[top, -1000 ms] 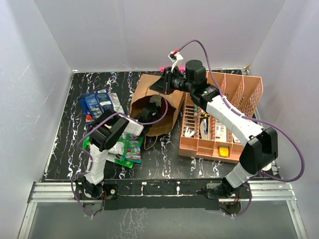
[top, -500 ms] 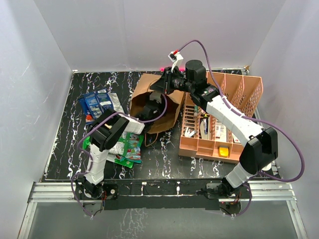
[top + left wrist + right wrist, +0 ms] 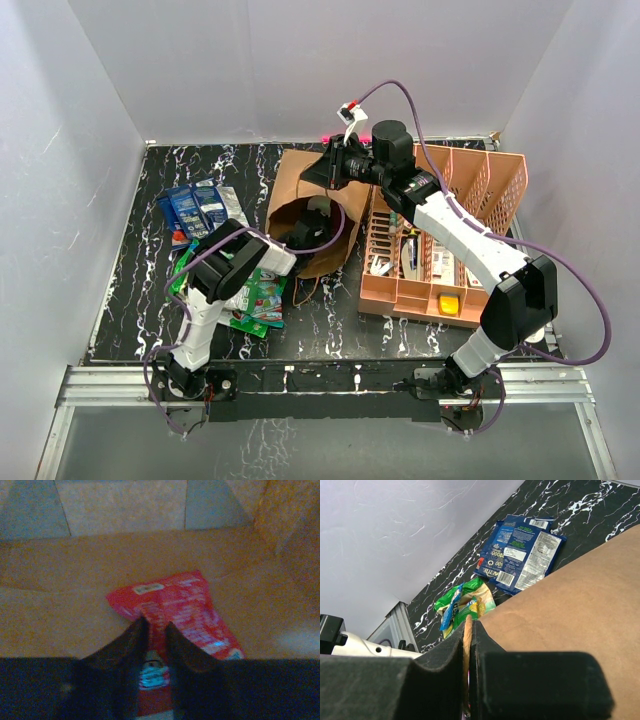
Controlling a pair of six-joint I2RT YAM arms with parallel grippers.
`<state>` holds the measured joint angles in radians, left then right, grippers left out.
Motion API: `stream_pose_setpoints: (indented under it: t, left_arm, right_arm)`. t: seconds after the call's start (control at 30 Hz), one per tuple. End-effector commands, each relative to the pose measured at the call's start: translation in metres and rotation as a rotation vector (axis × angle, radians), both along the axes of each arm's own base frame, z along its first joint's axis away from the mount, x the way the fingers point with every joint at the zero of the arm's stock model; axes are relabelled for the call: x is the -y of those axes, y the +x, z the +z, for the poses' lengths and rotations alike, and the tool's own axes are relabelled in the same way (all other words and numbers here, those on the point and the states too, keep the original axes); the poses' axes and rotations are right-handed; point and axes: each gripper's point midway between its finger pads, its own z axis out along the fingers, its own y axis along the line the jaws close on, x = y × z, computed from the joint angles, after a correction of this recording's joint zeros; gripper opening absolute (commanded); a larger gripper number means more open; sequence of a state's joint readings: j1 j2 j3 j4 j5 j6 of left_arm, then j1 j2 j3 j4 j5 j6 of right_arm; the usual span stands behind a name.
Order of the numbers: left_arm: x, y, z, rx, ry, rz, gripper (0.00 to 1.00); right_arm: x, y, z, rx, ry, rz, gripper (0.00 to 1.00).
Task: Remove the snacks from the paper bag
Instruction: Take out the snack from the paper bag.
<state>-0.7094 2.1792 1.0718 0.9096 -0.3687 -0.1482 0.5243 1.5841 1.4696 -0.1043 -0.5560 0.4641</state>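
Observation:
The brown paper bag lies on its side at the table's middle, its mouth facing the arms. My left gripper is deep inside it, closing on a red snack packet that lies on the bag's inner floor. My right gripper is shut on the bag's upper handle, pinching it between its fingers. Blue packets and green packets lie on the table left of the bag; they also show in the right wrist view, the blue packets and the green packets.
A peach plastic lattice basket with small items stands right of the bag. White walls close in the black marbled table on three sides. The bag's other twisted handle trails on the table in front of its mouth.
My left arm has pushed a little further into the bag's mouth, and the mouth has rounded out. The right gripper holds the bag's handle in about the same place.

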Motion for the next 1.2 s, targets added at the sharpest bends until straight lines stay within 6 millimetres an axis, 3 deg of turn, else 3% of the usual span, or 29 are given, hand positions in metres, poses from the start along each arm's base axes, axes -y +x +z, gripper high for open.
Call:
stream_pose_setpoints:
  t: [0.0, 0.13, 0.3, 0.73, 0.93, 1.17]
  left_arm:
    - [-0.004, -0.012, -0.016, -0.043, 0.051, -0.031, 0.13]
    - [-0.001, -0.012, -0.002, -0.032, 0.046, -0.047, 0.00]
    - [-0.002, -0.024, 0.025, -0.040, 0.007, -0.077, 0.00]
    - [0.000, -0.094, 0.070, -0.241, -0.235, -0.166, 0.00]
    - [-0.013, -0.123, 0.086, -0.323, -0.250, -0.181, 0.00]
    - [-0.037, -0.158, 0.130, -0.312, -0.249, -0.217, 0.00]
  right_arm:
    - [0.003, -0.006, 0.046, 0.122, 0.055, -0.003, 0.07]
    - [0.005, -0.003, 0.045, 0.126, 0.048, -0.023, 0.07]
    - [0.007, 0.006, 0.040, 0.135, 0.030, -0.063, 0.07]
    - [0.019, 0.054, 0.031, 0.152, -0.011, -0.271, 0.07]
    - [0.032, 0.065, 0.031, 0.162, -0.035, -0.362, 0.07]
    - [0.035, 0.069, 0.029, 0.169, -0.043, -0.386, 0.07]
